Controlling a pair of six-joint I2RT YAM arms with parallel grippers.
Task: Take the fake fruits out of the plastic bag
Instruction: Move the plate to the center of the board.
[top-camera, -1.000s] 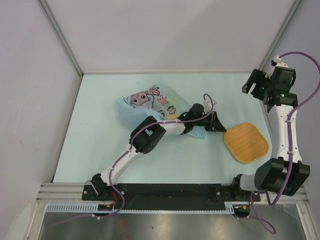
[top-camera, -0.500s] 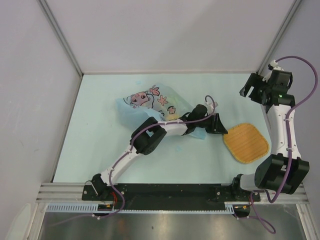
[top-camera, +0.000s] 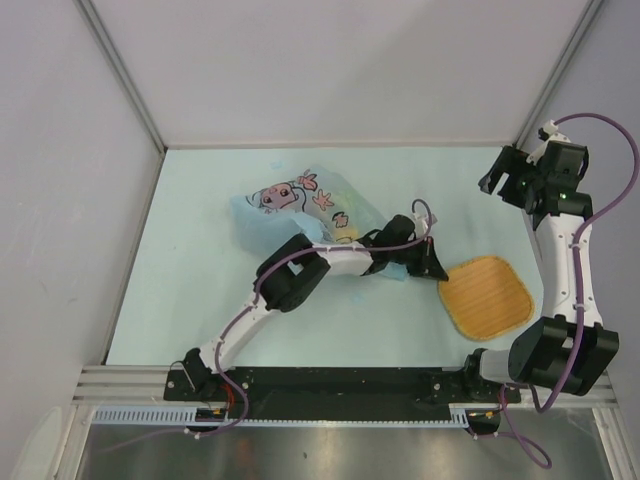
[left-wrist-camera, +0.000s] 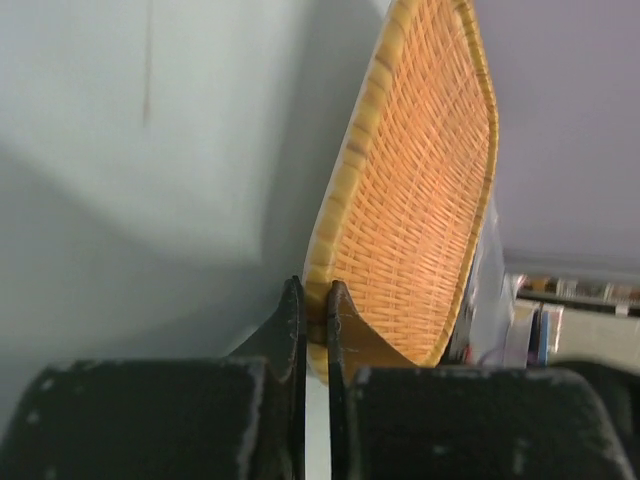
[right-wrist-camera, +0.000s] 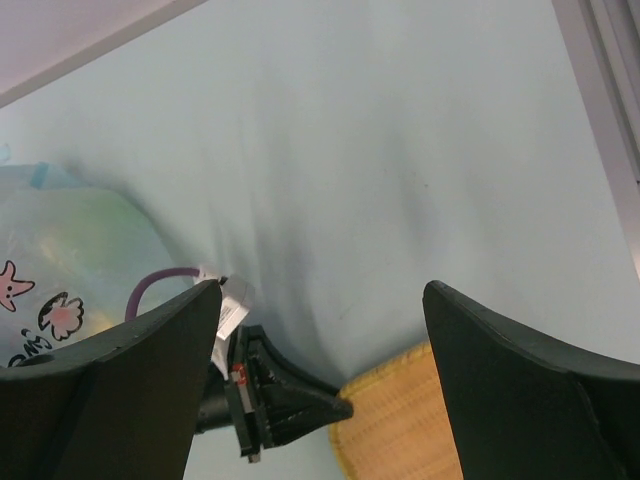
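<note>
The light-blue plastic bag (top-camera: 300, 205) with a pink cartoon print lies at mid-table; it also shows at the left of the right wrist view (right-wrist-camera: 60, 270). Faint green and yellow shapes show through it; no fruit lies in the open. My left gripper (top-camera: 438, 272) is shut on the rim of the orange woven tray (top-camera: 488, 298); the left wrist view shows both fingers pinching that rim (left-wrist-camera: 318, 305). My right gripper (top-camera: 503, 178) is open and empty, held high at the far right above the table.
The orange woven tray (left-wrist-camera: 420, 190) lies right of the bag. White enclosure walls stand at the back and both sides. My left arm lies across the bag's near edge. The aluminium rail runs along the front.
My left gripper has closed on the tray's rim and pulled the tray slightly left and towards the front. My right gripper has shifted slightly at the far right.
</note>
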